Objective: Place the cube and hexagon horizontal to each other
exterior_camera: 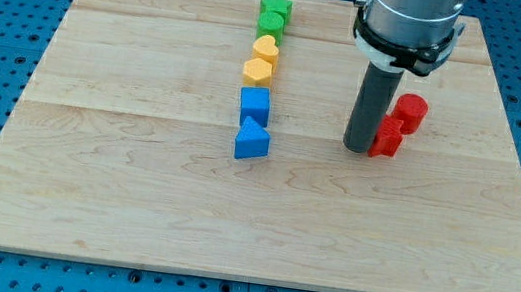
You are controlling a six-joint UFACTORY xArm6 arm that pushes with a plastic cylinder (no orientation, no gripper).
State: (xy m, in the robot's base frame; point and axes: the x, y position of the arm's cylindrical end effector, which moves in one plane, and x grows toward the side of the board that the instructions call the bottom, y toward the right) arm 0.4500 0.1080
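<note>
The blue cube (255, 102) sits near the middle of the wooden board (115, 177), in a column of blocks running from the view's top downward. The orange hexagon (257, 69) lies just above it in that same column, close but with a narrow gap; the two are stacked vertically in the view, not side by side. Above the hexagon, touching it, is a yellow heart-shaped block (266, 47). Topping the column are a green star (275, 9) and a second green block (272, 22), shape unclear, pressed together. Below the cube, touching its lower edge, sits a blue triangular block (252, 141).

To the view's right, well apart from the column, my tip (357, 148) rests on the board, a plain rod with no jaws to part or close. It stands just left of a red block (387, 138), apparently in contact. A red cylinder (409, 113) adjoins that block at upper right.
</note>
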